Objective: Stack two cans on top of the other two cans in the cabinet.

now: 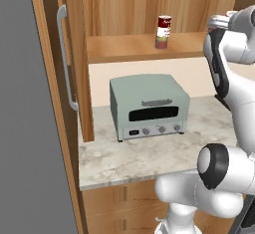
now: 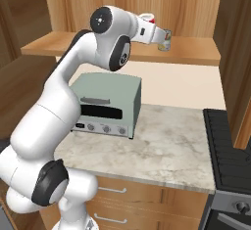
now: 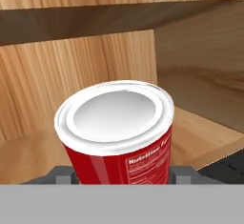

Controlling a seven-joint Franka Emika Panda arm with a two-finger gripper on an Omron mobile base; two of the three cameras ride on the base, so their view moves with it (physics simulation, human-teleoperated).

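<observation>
- A red can [image 3: 119, 137] with a silver lid and white label print sits between the two dark fingers [image 3: 64, 174] of the tool [image 3: 119, 176], seen from just above its top in the hand view; the tool is closed round its sides and holds it
- In the right base view the tool [image 2: 156, 32] is up at shelf height, with a red part showing at its tip, right next to a greenish-grey can [image 2: 165, 40] that stands upright on the plank shelf [image 2: 196, 53] of the cabinet [image 1: 74, 78]; whether the held can touches that one cannot be told
- In the left base view a second stack stands well to the left on the same shelf: a can dark red above and white below [image 1: 164, 26] rests upright on top of another greenish-grey can [image 1: 161, 42]
- The cabinet door [image 1: 55, 103] stands open at the left, its long grey bar handle [image 1: 66, 58] facing the room
- Below the shelf a grey-green toaster oven [image 1: 149, 106] sits on the marble table [image 1: 149, 153], with three knobs along its front
- A dark stove top [image 2: 230, 146] lies at the right end of the table
</observation>
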